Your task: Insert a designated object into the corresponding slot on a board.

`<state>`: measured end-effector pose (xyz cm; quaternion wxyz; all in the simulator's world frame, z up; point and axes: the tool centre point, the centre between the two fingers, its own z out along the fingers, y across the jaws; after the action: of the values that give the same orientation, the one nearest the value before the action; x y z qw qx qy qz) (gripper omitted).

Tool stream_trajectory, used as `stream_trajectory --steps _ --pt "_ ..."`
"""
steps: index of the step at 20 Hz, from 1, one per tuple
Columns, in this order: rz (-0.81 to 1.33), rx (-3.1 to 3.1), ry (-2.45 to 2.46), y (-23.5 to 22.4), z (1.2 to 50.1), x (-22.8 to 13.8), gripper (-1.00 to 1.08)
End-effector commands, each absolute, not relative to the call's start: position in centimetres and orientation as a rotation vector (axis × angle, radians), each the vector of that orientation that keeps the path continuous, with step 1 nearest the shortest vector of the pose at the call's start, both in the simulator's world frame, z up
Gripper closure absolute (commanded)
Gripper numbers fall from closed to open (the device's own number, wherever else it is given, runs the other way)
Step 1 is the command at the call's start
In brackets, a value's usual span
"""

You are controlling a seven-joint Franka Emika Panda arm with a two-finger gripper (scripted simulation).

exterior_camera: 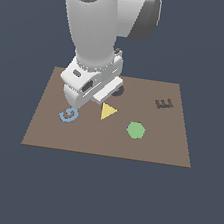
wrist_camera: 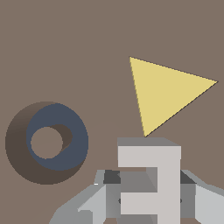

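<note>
The off-white E-shaped block (wrist_camera: 168, 175) sits between my gripper's (wrist_camera: 148, 192) two grey fingers (wrist_camera: 98, 199), whose dark pads press against its two sides, so the gripper is shut on it. In the exterior view the gripper (exterior_camera: 108, 94) hangs low over the back-middle of the brown board (exterior_camera: 154, 148), and the hand hides the block. The dark E-shaped slot (exterior_camera: 163, 104) lies near the board's back corner at the exterior view's right, well apart from the gripper.
A yellow triangle (exterior_camera: 107, 112) (wrist_camera: 166, 92) lies just in front of the gripper. A dark ring-shaped slot lies close beside the block. A green hexagon (exterior_camera: 135, 130) and a blue letter G (exterior_camera: 69, 114) lie nearer the board's front.
</note>
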<state>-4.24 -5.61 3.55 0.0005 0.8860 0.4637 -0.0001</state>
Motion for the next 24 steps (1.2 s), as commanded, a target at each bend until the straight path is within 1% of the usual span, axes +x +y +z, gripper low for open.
stream_trajectory --steps 1,7,14,19,24 --pt "0.001 2.693 1.615 -2.4 3.6 -3.1 1.08" --pt "0.001 2.443 1.973 5.4 3.8 -1.9 1.08" --pt "0.001 2.124 2.313 13.8 4.0 -3.2 1.08" --pt "0.000 1.978 2.439 17.1 4.0 -4.6 1.08" --pt "0.000 1.953 2.460 17.7 4.0 -4.9 1.08"
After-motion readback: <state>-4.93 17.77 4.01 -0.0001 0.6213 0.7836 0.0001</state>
